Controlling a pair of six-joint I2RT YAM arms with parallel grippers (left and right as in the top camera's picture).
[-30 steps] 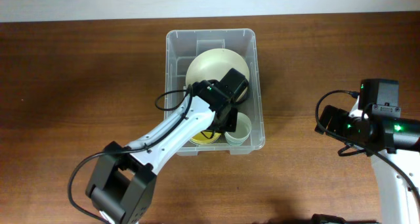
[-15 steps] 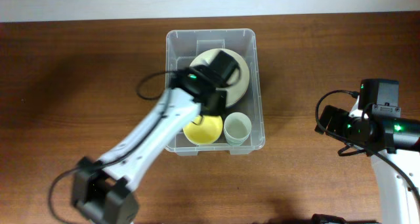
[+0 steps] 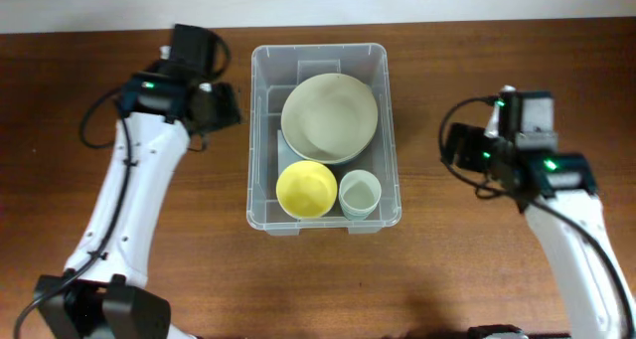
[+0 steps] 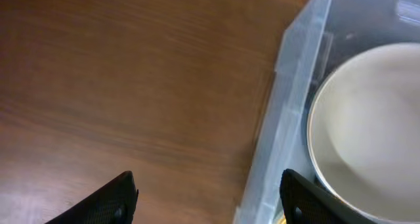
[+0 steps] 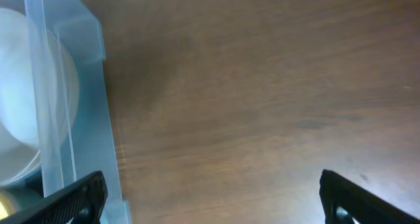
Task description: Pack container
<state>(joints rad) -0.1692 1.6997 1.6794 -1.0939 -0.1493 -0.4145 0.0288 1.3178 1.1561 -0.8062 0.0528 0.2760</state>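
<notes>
The clear container (image 3: 318, 49) stands at the table's middle. Inside it lie a large cream bowl (image 3: 329, 117), a yellow bowl (image 3: 305, 189) and a pale green cup (image 3: 360, 194). My left gripper (image 3: 225, 106) hangs open just left of the container's far-left wall, holding nothing. In the left wrist view this gripper (image 4: 207, 204) straddles the container's wall (image 4: 289, 106), with the cream bowl (image 4: 367, 132) at the right. My right gripper (image 3: 459, 148) is open to the right of the container. In the right wrist view it (image 5: 216, 201) has only bare wood between its fingers, and the container's corner (image 5: 72, 86) is at the left.
Dark wooden table (image 3: 48, 246) all round the container. A pale wall strip (image 3: 99, 6) runs along the far edge. Cables loop off both arms near the wrists.
My left arm has pulled out of the container up and to the left, opening; the yellow bowl stays inside. The right arm has shifted left toward the container.
</notes>
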